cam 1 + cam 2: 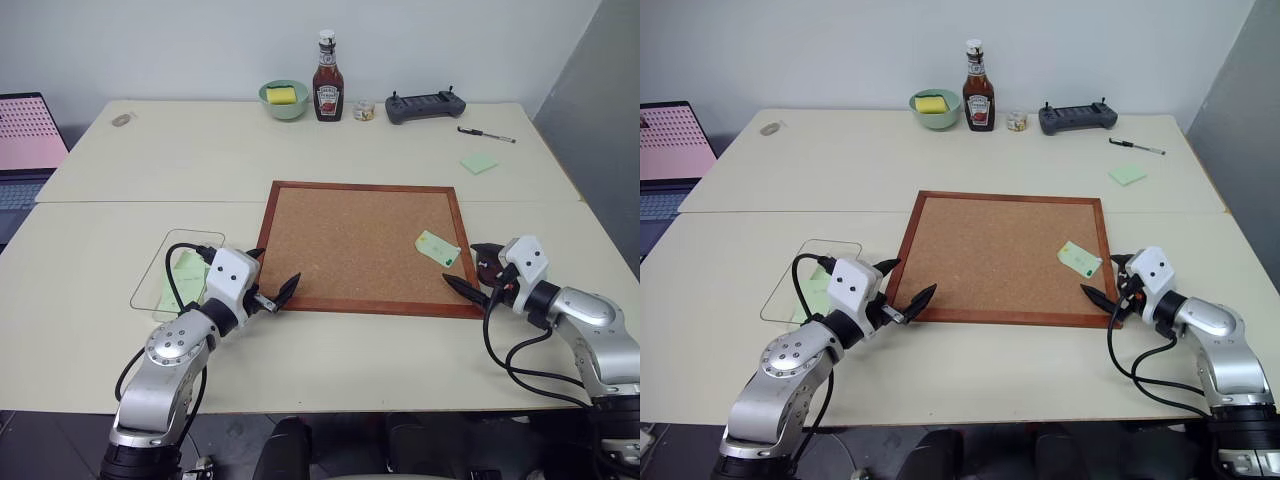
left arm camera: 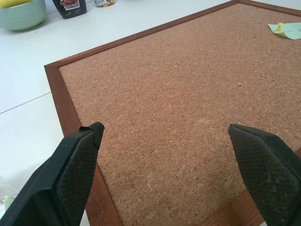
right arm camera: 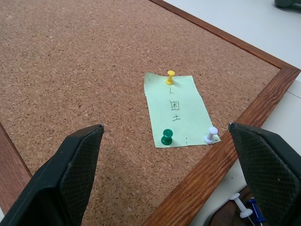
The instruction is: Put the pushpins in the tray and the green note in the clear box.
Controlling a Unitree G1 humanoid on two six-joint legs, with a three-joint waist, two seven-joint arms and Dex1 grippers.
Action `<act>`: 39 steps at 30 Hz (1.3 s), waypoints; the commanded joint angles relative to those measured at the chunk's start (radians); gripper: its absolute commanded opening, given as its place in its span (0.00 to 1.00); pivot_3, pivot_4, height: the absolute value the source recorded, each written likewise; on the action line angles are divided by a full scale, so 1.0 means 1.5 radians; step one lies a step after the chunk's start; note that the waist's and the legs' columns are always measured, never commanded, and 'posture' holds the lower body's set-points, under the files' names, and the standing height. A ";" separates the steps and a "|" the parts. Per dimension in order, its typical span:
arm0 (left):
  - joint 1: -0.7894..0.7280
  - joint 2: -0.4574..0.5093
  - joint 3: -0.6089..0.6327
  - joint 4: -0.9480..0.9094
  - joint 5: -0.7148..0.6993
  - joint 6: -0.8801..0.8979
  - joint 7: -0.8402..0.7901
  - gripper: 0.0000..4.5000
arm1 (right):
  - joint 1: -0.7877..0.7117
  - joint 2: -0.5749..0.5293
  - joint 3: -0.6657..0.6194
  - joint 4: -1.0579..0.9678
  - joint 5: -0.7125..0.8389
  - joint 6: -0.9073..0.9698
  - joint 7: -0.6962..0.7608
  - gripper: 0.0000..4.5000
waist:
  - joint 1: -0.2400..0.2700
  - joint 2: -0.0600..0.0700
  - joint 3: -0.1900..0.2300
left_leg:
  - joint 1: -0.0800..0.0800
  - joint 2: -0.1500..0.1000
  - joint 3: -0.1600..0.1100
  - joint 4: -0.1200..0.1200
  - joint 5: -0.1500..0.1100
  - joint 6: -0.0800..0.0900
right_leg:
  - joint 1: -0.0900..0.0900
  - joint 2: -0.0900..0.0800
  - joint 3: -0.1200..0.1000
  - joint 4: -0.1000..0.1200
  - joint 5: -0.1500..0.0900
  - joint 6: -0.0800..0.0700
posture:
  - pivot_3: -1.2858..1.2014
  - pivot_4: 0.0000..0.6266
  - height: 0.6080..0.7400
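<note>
Head views: cork board [image 1: 362, 246] with a wooden frame lies flat at the desk's [image 1: 200, 160] centre. The green note [image 1: 438, 248] is pinned near the board's right edge. The clear box [image 1: 160, 272] sits on the desk just left of the board, a green slip visible inside it, partly behind the left arm. The tray [image 1: 487, 262] is off the board's right edge, mostly hidden behind the right end effector [image 1: 474, 272]. Left end effector [image 1: 270, 276] hovers at the board's near-left corner, fingers spread apart, empty. Right end effector likewise spread, empty, at the near-right corner. Far edge of the desk: ketchup bottle [image 1: 328, 78], green bowl [image 1: 284, 99], black controller [image 1: 425, 105], pen [image 1: 486, 134], green sticky pad [image 1: 478, 163]. Laptop [image 1: 25, 150] at far left.

Left wrist view: two black fingers [image 2: 70, 176] wide apart over bare cork; frame corner beneath.

Right wrist view: fingers [image 3: 77, 162] wide apart, nothing between. Note held to the cork by three pushpins [image 3: 166, 137]: yellow, green, white. Handwritten characters on the note. More pins, white and blue, lie in the tray beyond the frame.
</note>
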 commanded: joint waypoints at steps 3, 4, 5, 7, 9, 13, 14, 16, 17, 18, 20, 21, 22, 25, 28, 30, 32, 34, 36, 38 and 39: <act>-0.019 0.003 0.003 -0.026 -0.002 -0.006 -0.001 0.99 | -0.006 0.002 -0.012 -0.024 0.008 -0.010 0.003 1.00 | 0.000 0.000 0.000 | 0.000 0.000 0.000 0.000 0.000 0.000 | 0.000 0.000 0.000 0.000 0.000 0.000 | 0.52 0.24 1.00; -0.022 0.003 0.003 -0.025 -0.004 -0.009 -0.004 0.99 | -0.005 0.002 -0.013 -0.024 0.008 -0.010 0.003 1.00 | 0.000 0.000 0.000 | 0.000 0.000 0.000 0.000 0.000 0.000 | 0.000 0.000 0.000 0.000 0.000 0.000 | 0.52 0.24 1.00; -0.023 0.004 0.004 -0.025 -0.007 -0.008 -0.006 0.99 | -0.005 0.003 -0.014 -0.025 0.008 -0.009 0.003 1.00 | 0.000 0.000 0.000 | 0.000 0.000 0.000 0.000 0.000 0.000 | 0.000 0.000 0.000 0.000 0.000 0.000 | 0.52 0.24 1.00; -0.026 0.007 0.004 -0.023 -0.006 -0.003 -0.007 0.99 | -0.004 0.003 -0.015 -0.027 0.008 -0.008 0.002 1.00 | 0.000 0.000 0.000 | 0.000 0.000 0.000 0.000 0.000 0.000 | 0.000 0.000 0.000 0.000 0.000 0.000 | 0.52 0.24 1.00; -0.030 0.010 0.004 -0.019 -0.002 0.001 -0.006 0.99 | -0.002 0.004 -0.015 -0.030 0.009 -0.006 0.001 1.00 | 0.000 0.000 0.000 | 0.000 0.000 0.000 0.000 0.000 0.000 | 0.000 0.000 0.000 0.000 0.000 0.000 | 0.52 0.24 1.00; -0.041 0.011 0.010 -0.011 -0.007 0.004 -0.006 0.99 | 0.000 0.008 -0.013 -0.033 0.009 -0.007 -0.001 1.00 | 0.000 0.000 0.000 | 0.000 0.000 0.000 0.000 0.000 0.000 | 0.000 0.000 0.000 0.000 0.000 0.000 | 0.52 0.24 1.00; -0.043 0.011 0.011 -0.011 -0.009 0.006 -0.006 0.99 | -0.001 0.008 -0.012 -0.033 0.009 -0.007 -0.001 1.00 | 0.000 0.000 0.000 | 0.000 0.000 0.000 0.000 0.000 0.000 | 0.000 0.000 0.000 0.000 0.000 0.000 | 0.52 0.24 1.00; -0.046 0.010 0.016 -0.011 -0.016 0.007 -0.008 0.99 | -0.004 0.009 -0.011 -0.029 0.008 -0.008 0.000 1.00 | 0.000 0.000 0.000 | 0.000 0.000 0.000 0.000 0.000 0.000 | 0.000 0.000 0.000 0.000 0.000 0.000 | 0.52 0.24 1.00; -0.047 0.009 0.018 -0.010 -0.018 0.008 -0.009 0.99 | -0.006 0.010 -0.011 -0.027 0.008 -0.009 0.001 1.00 | 0.000 0.000 0.000 | 0.000 0.000 0.000 0.000 0.000 0.000 | 0.000 0.000 0.000 0.000 0.000 0.000 | 0.52 0.24 1.00; -0.048 0.010 0.019 -0.010 -0.019 0.009 -0.009 0.99 | -0.008 0.010 -0.011 -0.024 0.007 -0.010 0.001 1.00 | 0.000 0.000 0.000 | 0.000 0.000 0.000 0.000 0.000 0.000 | 0.000 0.000 0.000 0.000 0.000 0.000 | 0.52 0.24 1.00; -0.048 0.011 0.018 -0.011 -0.023 0.014 -0.012 0.99 | -0.011 0.011 -0.011 -0.022 0.007 -0.010 0.003 1.00 | 0.000 0.000 0.000 | 0.000 0.000 0.000 0.000 0.000 0.000 | 0.000 0.000 0.000 0.000 0.000 0.000 | 0.52 0.24 1.00; -0.047 0.012 0.017 -0.012 -0.022 0.015 -0.013 0.99 | -0.012 0.011 -0.010 -0.021 0.007 -0.010 0.004 1.00 | 0.000 0.000 0.000 | 0.000 0.000 0.000 0.000 0.000 0.000 | 0.000 0.000 0.000 0.000 0.000 0.000 | 0.52 0.24 1.00; -0.046 0.013 0.015 -0.013 -0.022 0.015 -0.014 0.99 | -0.013 0.011 -0.010 -0.021 0.007 -0.010 0.004 1.00 | 0.000 0.000 0.000 | 0.000 0.000 0.000 0.000 0.000 0.000 | 0.000 0.000 0.000 0.000 0.000 0.000 | 0.52 0.24 1.00; -0.042 0.014 0.012 -0.017 -0.021 0.011 -0.019 0.99 | -0.014 0.012 -0.010 -0.024 0.007 -0.008 0.005 1.00 | 0.000 0.000 0.000 | 0.000 0.000 0.000 0.000 0.000 0.000 | 0.000 0.000 0.000 0.000 0.000 0.000 | 0.52 0.24 1.00; -0.043 0.015 0.010 -0.015 -0.026 0.001 -0.031 0.99 | -0.011 0.012 -0.009 -0.036 0.008 -0.002 0.004 1.00 | 0.000 0.000 0.000 | 0.000 0.000 0.000 0.000 0.000 0.000 | 0.000 0.000 0.000 0.000 0.000 0.000 | 0.52 0.24 1.00; -0.046 0.016 0.009 -0.013 -0.027 -0.005 -0.041 0.92 | -0.008 0.013 -0.009 -0.044 0.009 0.002 0.002 1.00 | 0.000 0.000 0.000 | 0.000 0.000 0.000 0.000 0.000 0.000 | 0.000 0.000 0.000 0.000 0.000 0.000 | 0.52 0.24 1.00; -0.049 0.016 0.009 -0.011 -0.028 -0.011 -0.048 0.84 | -0.006 0.014 -0.009 -0.049 0.009 0.004 0.000 1.00 | 0.000 0.000 0.000 | 0.000 0.000 0.000 0.000 0.000 0.000 | 0.000 0.000 0.000 0.000 0.000 0.000 | 0.52 0.24 1.00; -0.052 0.017 0.008 -0.010 -0.034 -0.017 -0.060 0.76 | -0.004 0.014 -0.009 -0.057 0.009 0.007 -0.002 1.00 | 0.000 0.000 0.000 | 0.000 0.000 0.000 0.000 0.000 0.000 | 0.000 0.000 0.000 0.000 0.000 0.000 | 0.52 0.24 1.00; -0.056 0.016 0.008 -0.009 -0.039 -0.022 -0.069 0.67 | -0.002 0.015 -0.010 -0.063 0.010 0.010 -0.004 1.00 | 0.000 0.000 0.000 | 0.000 0.000 0.000 0.000 0.000 0.000 | 0.000 0.000 0.000 0.000 0.000 0.000 | 0.52 0.24 1.00; -0.063 0.014 0.004 -0.004 -0.041 -0.027 -0.074 0.59 | -0.002 0.016 -0.010 -0.068 0.011 0.012 -0.004 1.00 | 0.000 0.000 0.000 | 0.000 0.000 0.000 0.000 0.000 0.000 | 0.000 0.000 0.000 0.000 0.000 0.000 | 0.52 0.24 1.00; -0.069 0.012 -0.001 0.001 -0.042 -0.029 -0.079 0.55 | -0.002 0.017 -0.011 -0.073 0.012 0.013 -0.004 1.00 | 0.000 0.000 0.000 | 0.000 0.000 0.000 0.000 0.000 0.000 | 0.000 0.000 0.000 0.000 0.000 0.000 | 0.52 0.24 1.00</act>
